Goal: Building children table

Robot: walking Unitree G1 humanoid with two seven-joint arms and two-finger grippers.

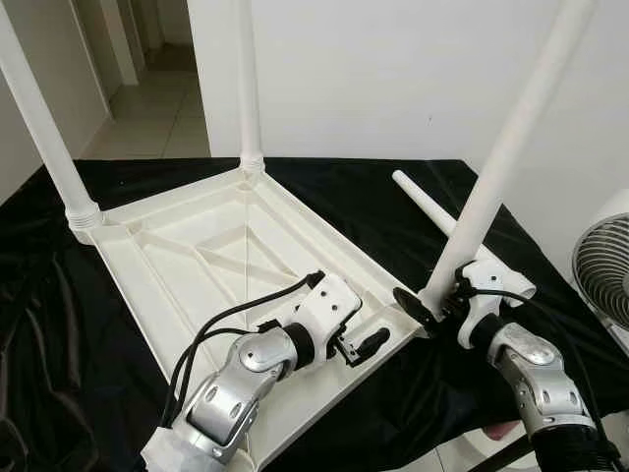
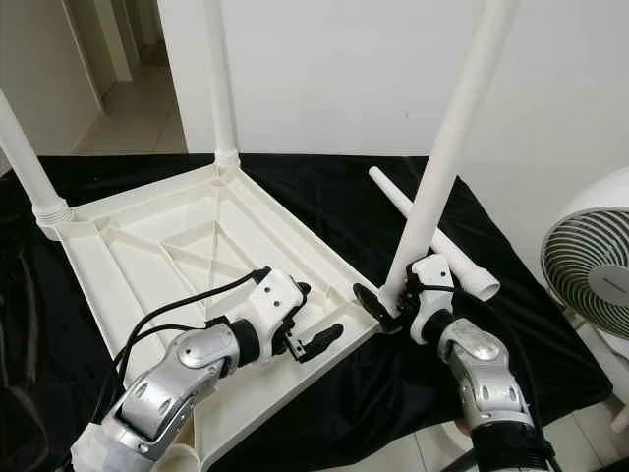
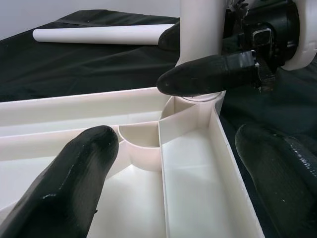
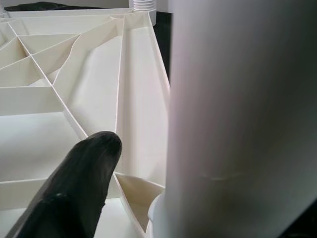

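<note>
white ribbed tabletop [image 1: 211,256] upside down; three legs upright

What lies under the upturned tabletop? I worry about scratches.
A black cloth spreads under the tabletop, showing all round its rim. What the cloth itself rests on is covered, as is anything directly beneath the tabletop.

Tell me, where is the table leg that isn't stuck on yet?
The loose leg lies flat on the black cloth, on the robot's right, just behind the right gripper.
</note>
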